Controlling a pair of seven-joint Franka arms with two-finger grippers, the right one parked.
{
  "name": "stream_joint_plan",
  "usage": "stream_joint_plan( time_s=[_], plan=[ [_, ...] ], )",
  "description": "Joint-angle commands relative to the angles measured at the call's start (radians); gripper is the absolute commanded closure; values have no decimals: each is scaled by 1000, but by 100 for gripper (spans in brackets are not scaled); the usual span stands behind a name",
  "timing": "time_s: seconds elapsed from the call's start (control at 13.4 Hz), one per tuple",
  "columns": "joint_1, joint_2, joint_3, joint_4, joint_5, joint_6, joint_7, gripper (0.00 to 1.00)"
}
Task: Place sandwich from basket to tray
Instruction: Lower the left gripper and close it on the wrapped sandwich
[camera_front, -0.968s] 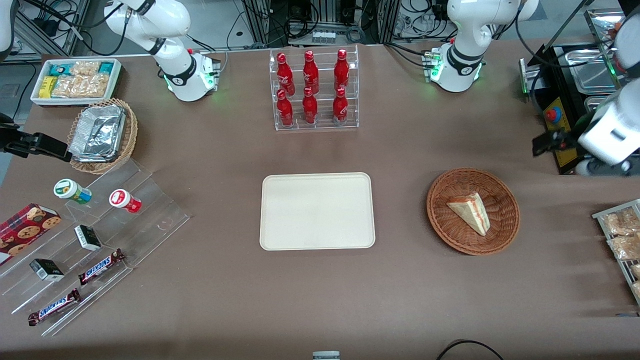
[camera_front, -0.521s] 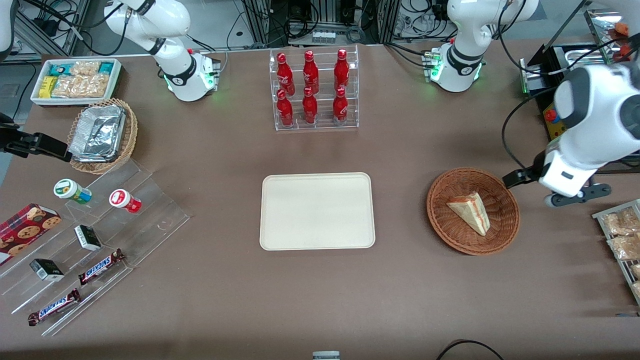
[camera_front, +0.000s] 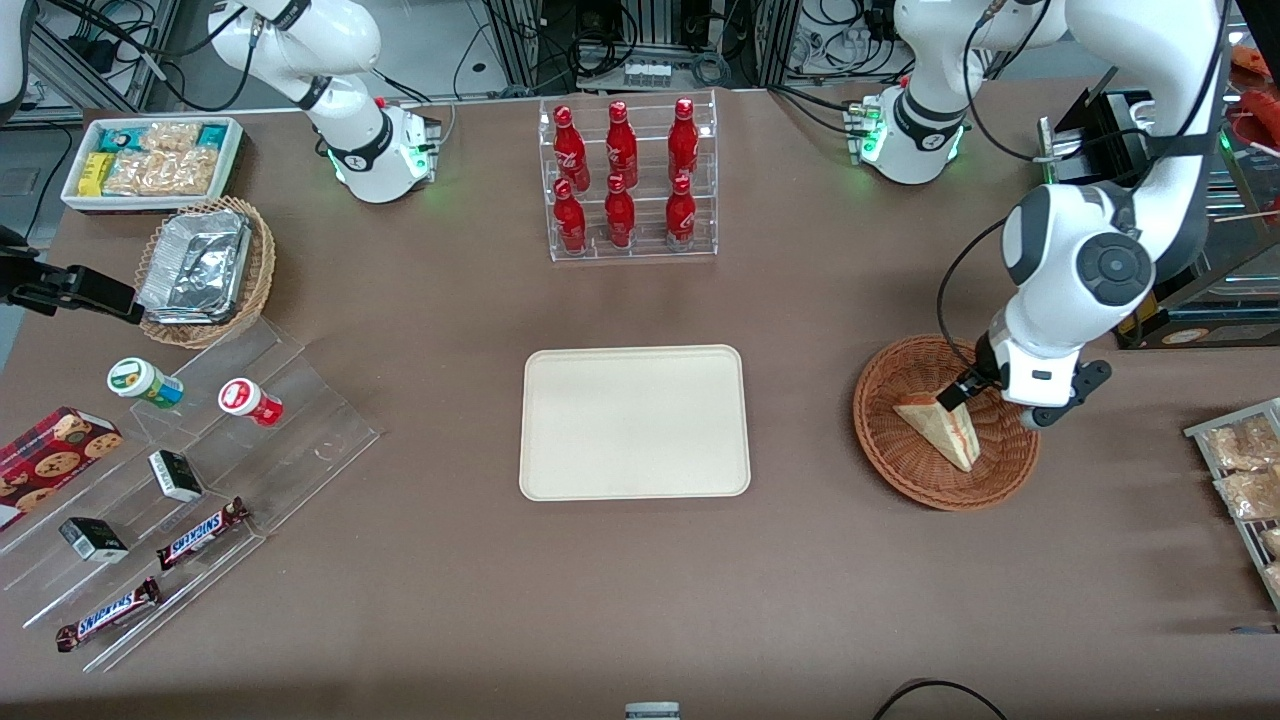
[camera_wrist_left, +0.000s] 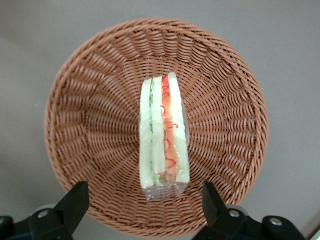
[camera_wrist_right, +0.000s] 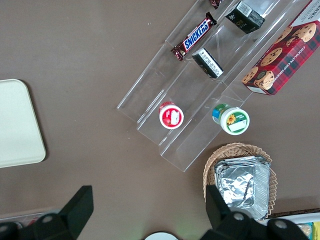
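Reddish-brown wicker frames everything you need here: the basket (camera_wrist_left: 80, 125) lies under the gripper (camera_wrist_left: 145, 210), and the sandwich (camera_wrist_left: 164, 135) rests in its middle, not yet lifted; the jaws stand wide apart, holding nothing, one finger (camera_wrist_left: 75, 202) to each side of the wedge's blunt end and well clear of it; the relation your next move turns on is the long axis, which runs straight away from the jaws and between them, so the closing line crosses the bread faces rather than the wedge's length; that suits a squeeze across the thin dimension. From the front, the gripper (camera_front: 962, 388) hangs above the sandwich (camera_front: 940, 428) at the end farther from that camera, though how high it stands over the bread is hard to judge there; you would likely need to descend before closing. The tray (camera_front: 634, 421) waits bare, well apart toward the parked arm's end.
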Motion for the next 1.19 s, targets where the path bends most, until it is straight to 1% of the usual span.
stream_joint_plan(
  time_s=[0.0, 0.22, 0.52, 0.6, 0.67, 0.74, 0.82, 0.89, 1.04, 1.12],
  plan=[
    [-17, 34, 5, -17, 1, 73, -54, 0],
    [-15, 92, 5, -17, 1, 160, -59, 0],
    [-15, 129, 7, -17, 5, 205, -59, 0],
    [-14, 133, 7, -17, 5, 205, -59, 5],
    [-15, 136, 7, -15, 5, 206, -60, 21],
    [-15, 139, 7, -15, 5, 206, -60, 44],
    [-15, 141, 7, -15, 8, 206, -60, 62],
    [-15, 141, 8, -17, 10, 206, -59, 72],
    [-15, 135, 7, -17, 16, 199, -48, 76],
    [-15, 127, 7, -17, 16, 191, -46, 76]
  ],
)
